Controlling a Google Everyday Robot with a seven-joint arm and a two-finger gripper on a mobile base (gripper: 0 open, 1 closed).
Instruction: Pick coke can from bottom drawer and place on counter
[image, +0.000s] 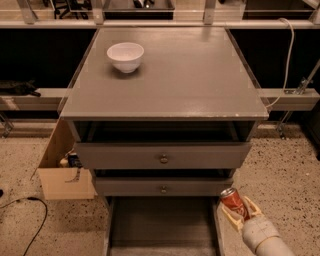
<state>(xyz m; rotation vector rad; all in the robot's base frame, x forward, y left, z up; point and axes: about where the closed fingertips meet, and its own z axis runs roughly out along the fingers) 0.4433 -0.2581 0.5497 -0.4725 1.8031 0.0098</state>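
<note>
Coke can (234, 202), red aluminium with silver top, tilted, clamped in cream gripper (239, 208) beside open grey bottom drawer (160, 222).

Speckled floor (285, 165) — cardbd box (62, 177) at L

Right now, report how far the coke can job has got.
Done: the bottom drawer stands open and the coke can is off its floor. In hand: the end effector, at lower right beside the drawer, grips the can, tilted. Left: raise it and set it on the counter, where a white bowl sits back left.
</note>
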